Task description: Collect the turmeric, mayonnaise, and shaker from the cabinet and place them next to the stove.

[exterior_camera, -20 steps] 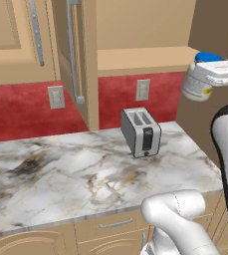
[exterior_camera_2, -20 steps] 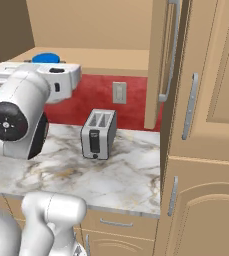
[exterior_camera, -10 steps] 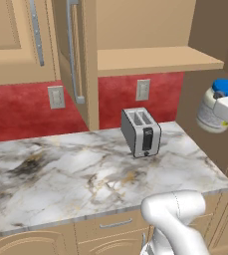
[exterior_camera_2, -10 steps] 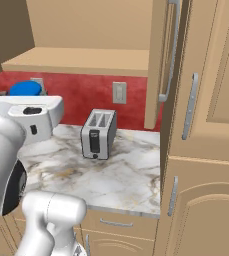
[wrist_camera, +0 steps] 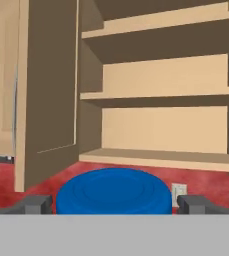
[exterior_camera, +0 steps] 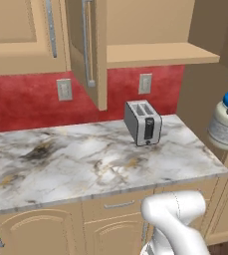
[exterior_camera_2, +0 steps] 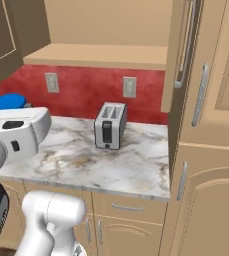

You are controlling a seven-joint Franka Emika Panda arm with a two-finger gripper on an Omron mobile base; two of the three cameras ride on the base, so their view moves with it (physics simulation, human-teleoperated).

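**Mayo jar in the jaws, off the counter's end**

We are holding the mayonnaise [wrist_camera: 113, 190] in the gripper [wrist_camera: 114, 204]. Jaws are standing about as wide as they go, one fingertip [wrist_camera: 32, 203] on each side of the blue lid, so they are closed on a wide jar rather than empty. In the left base view we are seeing the white jar body with its pale label and blue lid [exterior_camera: 227, 125] at the frame's right edge, in the air past the end of the marble counter [exterior_camera: 75, 162]. In the right base view only the blue lid [exterior_camera_2: 7, 101] is peeking out behind the white hand.

Relative to the gripper:
- Straight ahead and above the jar: the cabinet [wrist_camera: 161, 112], door [wrist_camera: 46, 90] swung open to the side, its shelves looking bare from here.
- Just beyond the lid, low: the red backsplash [wrist_camera: 1, 180] and a wall outlet [wrist_camera: 179, 190].
- Off to the side, on the counter, well apart from the jar: a silver toaster [exterior_camera: 143, 122].

Jar is sitting upright in the grip, touching nothing else that we are able to see.
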